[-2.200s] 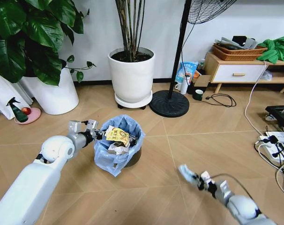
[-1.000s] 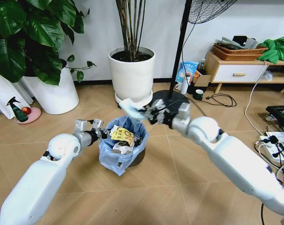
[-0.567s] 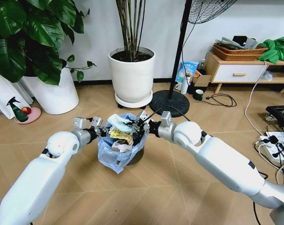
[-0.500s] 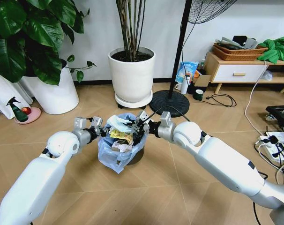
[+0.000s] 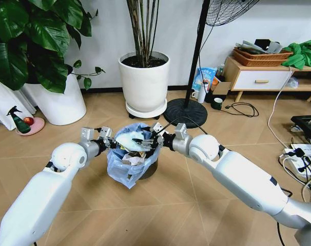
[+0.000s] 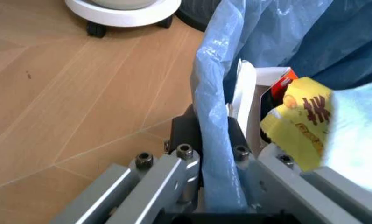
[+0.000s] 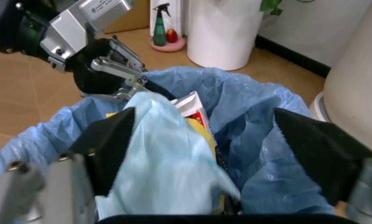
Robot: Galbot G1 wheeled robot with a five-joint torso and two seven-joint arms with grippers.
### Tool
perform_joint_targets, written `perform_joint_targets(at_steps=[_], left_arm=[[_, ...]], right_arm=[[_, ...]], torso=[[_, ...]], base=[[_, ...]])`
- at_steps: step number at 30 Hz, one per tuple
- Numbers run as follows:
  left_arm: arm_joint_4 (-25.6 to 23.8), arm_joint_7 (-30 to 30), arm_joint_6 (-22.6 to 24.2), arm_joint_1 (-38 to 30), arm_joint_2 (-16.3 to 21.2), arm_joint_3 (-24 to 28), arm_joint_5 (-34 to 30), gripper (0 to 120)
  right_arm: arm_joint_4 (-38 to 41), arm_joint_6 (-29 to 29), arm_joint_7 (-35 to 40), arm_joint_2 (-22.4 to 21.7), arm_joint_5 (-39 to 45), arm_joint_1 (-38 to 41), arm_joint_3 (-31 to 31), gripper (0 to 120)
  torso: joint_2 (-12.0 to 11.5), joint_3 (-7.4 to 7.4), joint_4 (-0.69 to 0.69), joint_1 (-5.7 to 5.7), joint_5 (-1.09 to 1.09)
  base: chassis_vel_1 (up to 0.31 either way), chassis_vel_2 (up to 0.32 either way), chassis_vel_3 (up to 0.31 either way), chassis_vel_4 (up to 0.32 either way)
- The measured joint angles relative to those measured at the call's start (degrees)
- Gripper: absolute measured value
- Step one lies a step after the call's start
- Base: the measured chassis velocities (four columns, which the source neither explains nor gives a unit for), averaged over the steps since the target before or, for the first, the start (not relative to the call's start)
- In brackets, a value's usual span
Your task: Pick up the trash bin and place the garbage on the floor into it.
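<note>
The trash bin (image 5: 130,163), a small dark bin lined with a crinkly light blue bag, stands out in front of me on the floor (image 5: 171,210). My left gripper (image 5: 107,143) is shut on its left rim; the left wrist view shows the fingers (image 6: 186,154) clamping bag and rim (image 6: 214,116). My right gripper (image 5: 148,140) hovers over the bin's mouth, open, with its black pads (image 7: 111,137) wide apart. A pale blue-white piece of garbage (image 7: 161,163) lies between them on top of a yellow wrapper (image 6: 298,121) and other litter in the bin.
Two big white plant pots (image 5: 144,84) (image 5: 58,105) stand behind the bin, with a fan's black base (image 5: 185,114) to their right. A green spray bottle (image 5: 18,120) sits far left. Cables and a power strip (image 5: 299,154) lie on the right by a wooden cabinet (image 5: 260,78).
My right arm swung up from the floor at the lower right, carrying the pale piece over the bin. The piece has sunk onto the litter and the fingers stand apart. The left gripper kept its hold.
</note>
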Motion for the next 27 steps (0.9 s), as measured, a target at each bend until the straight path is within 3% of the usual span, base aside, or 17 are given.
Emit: perform_joint_targets(at_steps=[4,16,27], left_arm=[[-0.2,0.0,0.0,0.0,0.0,0.0,0.0,0],[-0.8,-0.3,0.0,0.1,0.0,-0.4,0.0,0],[-1.4,-0.3,0.0,0.7,1.5,-1.8,0.2,0]], right_arm=[[0.0,0.1,0.4,-0.2,0.1,-0.2,0.2,98],[1.0,0.3,2.7,-0.4,0.4,-1.3,4.1,100],[5.5,2.1,9.4,-2.9,0.9,-10.8,18.5,100]], torso=[[0.0,0.0,0.0,0.0,0.0],[0.0,0.0,0.0,0.0,0.0],[0.0,0.0,0.0,0.0,0.0]], base=[[0.0,0.0,0.0,0.0],[0.0,0.0,0.0,0.0],[0.0,0.0,0.0,0.0]])
